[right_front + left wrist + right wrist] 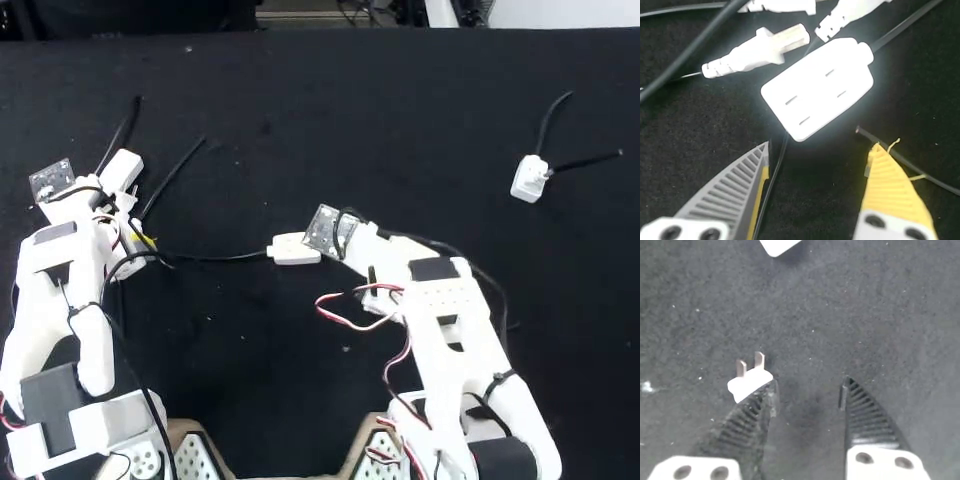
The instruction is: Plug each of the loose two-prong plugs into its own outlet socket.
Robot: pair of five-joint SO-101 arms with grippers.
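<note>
plug (749, 379): white, two prongs, lying on surface (865, 315) | second plug (752, 50): white, lying just beside outlet (817, 90), slots up

A black, felt-like cloth covers the surface (400, 110), flecked with pale lint. Beyond its far edge runs a narrow strip of room: dark cables (365, 12) near the middle and a white panel (560, 12) at the right corner.
</note>
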